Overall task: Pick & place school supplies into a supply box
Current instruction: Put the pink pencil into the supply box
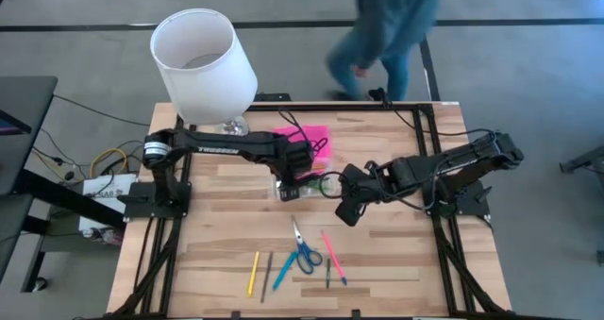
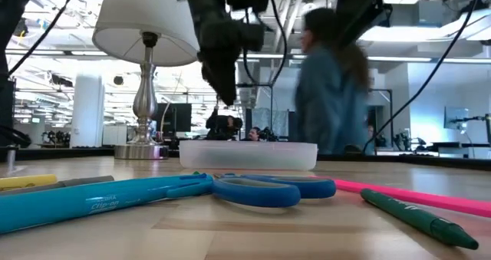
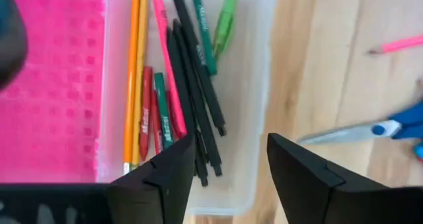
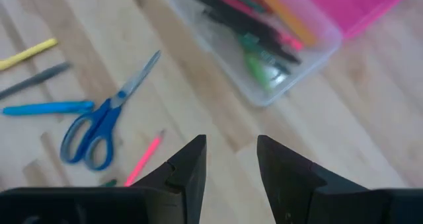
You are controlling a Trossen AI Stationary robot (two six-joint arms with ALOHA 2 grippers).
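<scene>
The clear supply box (image 1: 304, 185) sits mid-table with its pink lid (image 1: 310, 139) open toward the far edge. Several pens and pencils (image 3: 178, 85) lie inside it: black, orange, pink, green and red. My left gripper (image 3: 228, 145) hovers open above the box (image 3: 254, 85) and touches nothing. My right gripper (image 4: 231, 145) is open over bare wood just right of the box (image 4: 264, 59) and holds nothing. Flat on the table nearer the front lie blue-handled scissors (image 1: 304, 251), a yellow pencil (image 1: 253, 273), a grey pencil (image 1: 267, 276), a blue marker (image 1: 283, 271), a pink pen (image 1: 332, 254) and a green pen (image 1: 327, 274).
A white lampshade on a metal lamp (image 1: 203, 60) stands at the table's far left, close behind my left arm. A person (image 1: 387, 37) walks past beyond the far edge. Bare wood lies at the left and right of the loose supplies.
</scene>
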